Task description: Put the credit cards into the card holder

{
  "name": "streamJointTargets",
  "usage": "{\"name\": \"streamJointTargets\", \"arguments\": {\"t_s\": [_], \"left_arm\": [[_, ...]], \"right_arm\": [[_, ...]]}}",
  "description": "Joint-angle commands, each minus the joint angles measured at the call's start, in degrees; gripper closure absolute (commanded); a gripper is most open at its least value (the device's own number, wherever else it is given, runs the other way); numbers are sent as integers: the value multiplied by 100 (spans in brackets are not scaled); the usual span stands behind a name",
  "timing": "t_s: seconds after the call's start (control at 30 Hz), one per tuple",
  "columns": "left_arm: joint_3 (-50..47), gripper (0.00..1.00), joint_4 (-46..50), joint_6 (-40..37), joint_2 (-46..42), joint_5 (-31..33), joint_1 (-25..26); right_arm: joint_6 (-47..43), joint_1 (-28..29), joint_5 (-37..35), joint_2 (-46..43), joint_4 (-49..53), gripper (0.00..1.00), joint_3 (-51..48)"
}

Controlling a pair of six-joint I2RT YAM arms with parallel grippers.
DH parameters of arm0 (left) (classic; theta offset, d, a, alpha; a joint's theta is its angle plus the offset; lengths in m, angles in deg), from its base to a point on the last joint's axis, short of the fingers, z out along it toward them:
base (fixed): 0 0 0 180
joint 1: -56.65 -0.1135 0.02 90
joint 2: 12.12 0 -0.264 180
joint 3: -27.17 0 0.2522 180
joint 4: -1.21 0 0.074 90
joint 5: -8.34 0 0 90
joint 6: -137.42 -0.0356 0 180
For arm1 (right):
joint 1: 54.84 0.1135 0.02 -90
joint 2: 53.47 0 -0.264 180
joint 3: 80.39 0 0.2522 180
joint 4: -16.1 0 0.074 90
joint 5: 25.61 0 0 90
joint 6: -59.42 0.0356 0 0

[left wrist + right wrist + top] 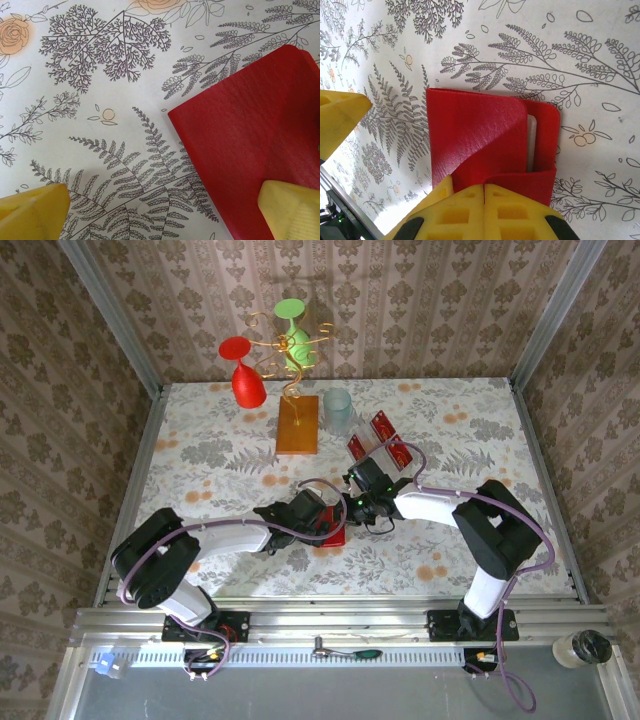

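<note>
A floral worktop [200, 460] carries a gold wire stand [298, 424] on an orange base, with a red goblet [243, 375] at its left and a green goblet [293, 325] up among the wire. A pale tumbler [337, 410] stands just right of the base.

The left arm [235, 535] and right arm [430, 505] share white tubular links, bulky black joint housings, a purple cable [512, 685] looped along each, black bases [210, 625] bolted on a silver rail [330, 620], and yellow fingers [470, 212] moulded with square recesses.
</note>
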Motion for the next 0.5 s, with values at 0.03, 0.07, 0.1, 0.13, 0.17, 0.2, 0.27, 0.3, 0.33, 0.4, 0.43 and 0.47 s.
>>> {"name": "streamJointTargets", "arguments": {"t_s": [0.03,0.07,0.1,0.13,0.17,0.2,0.27,0.3,0.33,0.4,0.43,0.47], "left_arm": [[-138,0,183,26,330,-194,95],[-138,0,185,26,330,-190,96],[-138,0,192,23,328,-194,101],[-138,0,192,26,328,-194,96],[-138,0,192,27,331,-194,100],[-138,0,191,31,331,-194,99],[-138,0,201,31,330,-192,102],[-143,0,201,32,325,-193,101],[-144,0,196,31,329,-193,104],[-139,0,207,36,328,-185,112],[-138,0,209,36,323,-184,112],[-138,0,212,41,321,-184,110]], "right_arm": [[-95,35,-18,157,5,100,-48],[-86,48,-14,168,-14,100,-73],[-79,58,-9,177,-45,100,-119],[-78,62,-24,193,-43,100,-155],[-79,66,-34,222,-53,100,-192],[-68,73,-35,245,-64,100,-240],[-66,75,-57,286,-86,100,-331],[-52,84,-58,313,-113,100,-379],[-46,86,-58,328,-125,100,-419],[-42,93,-75,352,-162,100,-517],[-43,100,-83,339,-184,100,-565],[-41,109,-103,338,-183,100,-615]]}}
